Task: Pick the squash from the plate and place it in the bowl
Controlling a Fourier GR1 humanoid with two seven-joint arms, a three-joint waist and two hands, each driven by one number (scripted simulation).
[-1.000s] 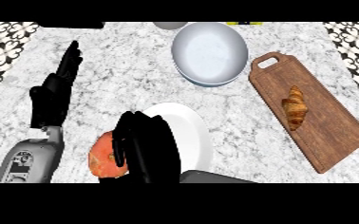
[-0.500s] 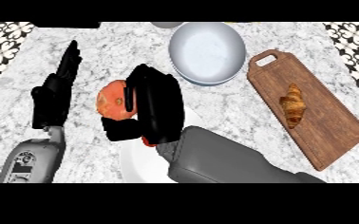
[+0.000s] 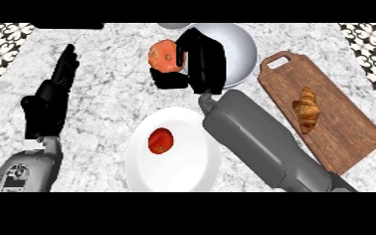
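Up near the far edge of the speckled marble counter (image 3: 103,104), the right hand (image 3: 200,62) has its black fingers curled round the squash (image 3: 163,55), a knobbly orange lump with a mottled skin, held at the left rim of the smooth, pale round bowl (image 3: 238,47). Left of the grey right forearm lies the round white plate (image 3: 183,164), glossy and flat, carrying a small shiny red tomato (image 3: 160,140). To the right sits a brown wooden cutting board (image 3: 330,129) with a handle hole, and a ridged golden croissant (image 3: 306,108) on it. At the left edge the left hand (image 3: 47,107) rests open, fingers straight and pointing up
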